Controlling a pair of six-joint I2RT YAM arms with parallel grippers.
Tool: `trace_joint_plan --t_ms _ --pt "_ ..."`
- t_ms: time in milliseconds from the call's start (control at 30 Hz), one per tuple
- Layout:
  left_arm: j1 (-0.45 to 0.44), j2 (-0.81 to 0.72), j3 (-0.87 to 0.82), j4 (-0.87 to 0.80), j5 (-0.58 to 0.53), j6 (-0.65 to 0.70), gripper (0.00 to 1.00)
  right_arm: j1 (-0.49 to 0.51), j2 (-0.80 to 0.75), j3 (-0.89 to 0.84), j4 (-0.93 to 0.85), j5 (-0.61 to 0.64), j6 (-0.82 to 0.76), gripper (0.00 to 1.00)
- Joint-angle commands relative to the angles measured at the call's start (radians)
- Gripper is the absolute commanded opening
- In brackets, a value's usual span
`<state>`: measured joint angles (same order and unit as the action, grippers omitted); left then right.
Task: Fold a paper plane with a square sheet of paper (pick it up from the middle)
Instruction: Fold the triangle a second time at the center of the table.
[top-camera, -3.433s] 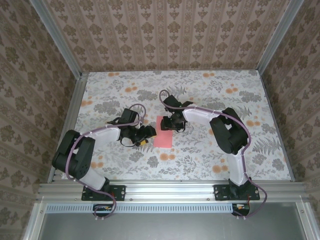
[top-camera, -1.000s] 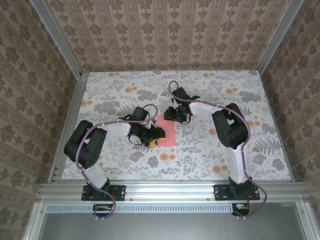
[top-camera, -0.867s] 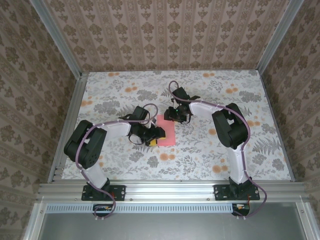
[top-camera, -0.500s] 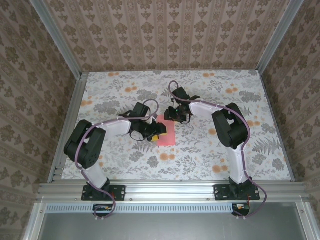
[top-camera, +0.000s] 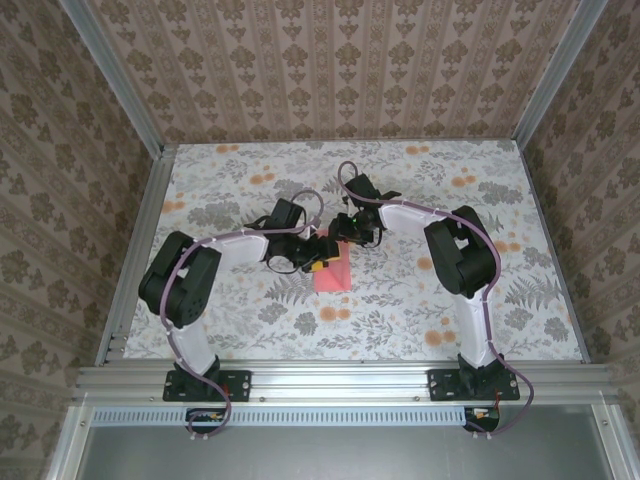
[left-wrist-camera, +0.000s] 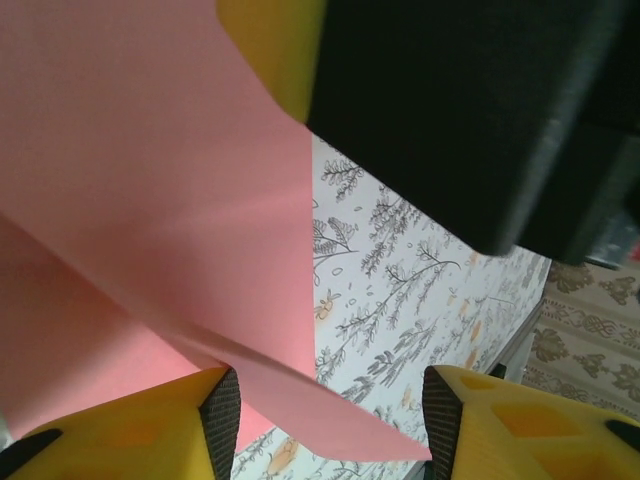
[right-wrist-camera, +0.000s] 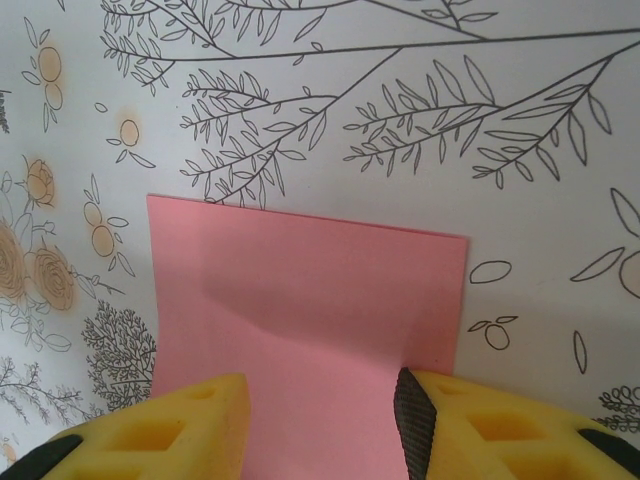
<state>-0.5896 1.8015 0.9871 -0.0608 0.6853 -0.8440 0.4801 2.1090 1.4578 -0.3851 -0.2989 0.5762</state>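
Note:
The square sheet of paper (top-camera: 335, 275) is salmon pink and lies mid-table between my two grippers. My left gripper (top-camera: 317, 254) is at its left side, jaws open. In the left wrist view a lifted flap of the paper (left-wrist-camera: 150, 200) curls over and passes between the yellow fingers (left-wrist-camera: 130, 430), its tip reaching over to the right pad. My right gripper (top-camera: 345, 235) stands open at the sheet's far end. Its fingertips (right-wrist-camera: 470, 420) press down on the flat paper (right-wrist-camera: 310, 290), one near the sheet's right edge. The right gripper's black body (left-wrist-camera: 450, 110) looms close above the left one.
The table (top-camera: 430, 290) is covered by a floral cloth with grey leaves and orange flowers. Aluminium rails (top-camera: 330, 380) frame it, with patterned walls on three sides. The two wrists are nearly touching over the paper.
My left gripper has slid right and away toward the right gripper, carrying the paper's left side up and over, so the sheet looks narrower from above. Its jaws narrowed slightly. The right gripper stayed put.

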Motion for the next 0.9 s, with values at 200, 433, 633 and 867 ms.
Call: trace_joint_plan --t_ms 200,433,633,867 --pt "-0.007 0.024 0.024 0.061 -0.002 -0.013 0.54 -0.009 0.042 -0.029 -0.050 -0.027 0.013 0.47" --pt "0.008 0.042 0.014 0.050 -0.035 -0.012 0.45 -0.027 -0.005 -0.046 -0.015 -0.100 0.025 0.46" --pt "0.017 0.053 0.006 0.044 -0.035 -0.014 0.39 -0.041 -0.075 -0.073 0.049 -0.205 0.039 0.45" --pt "0.027 0.060 0.003 0.040 -0.072 -0.018 0.36 -0.059 -0.224 -0.192 0.094 -0.235 0.014 0.51"
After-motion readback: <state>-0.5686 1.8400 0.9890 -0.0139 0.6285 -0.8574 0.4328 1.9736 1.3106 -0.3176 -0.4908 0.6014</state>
